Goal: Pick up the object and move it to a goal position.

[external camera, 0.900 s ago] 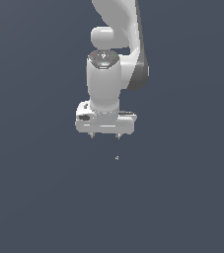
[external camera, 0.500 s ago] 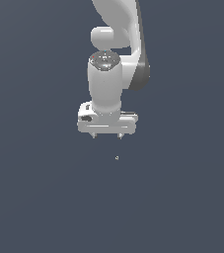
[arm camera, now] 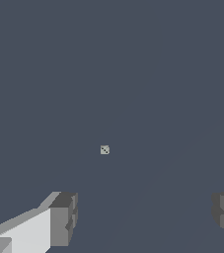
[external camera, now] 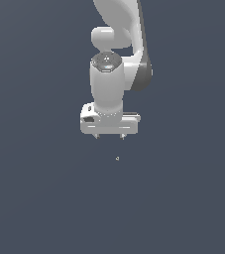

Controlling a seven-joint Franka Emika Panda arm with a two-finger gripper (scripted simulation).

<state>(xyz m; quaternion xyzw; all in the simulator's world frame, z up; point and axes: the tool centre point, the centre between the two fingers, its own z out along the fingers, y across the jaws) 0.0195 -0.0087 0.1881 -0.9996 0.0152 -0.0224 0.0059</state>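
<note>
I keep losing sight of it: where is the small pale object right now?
In the exterior view the object lies alone on the dark surface just below the gripper, apart from it, nearer the finger on that view's right.

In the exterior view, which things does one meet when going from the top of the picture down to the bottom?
Arm → gripper → object, a tiny speck apart from the gripper.

Flat even render light, soft shading, slightly pixelated
</note>
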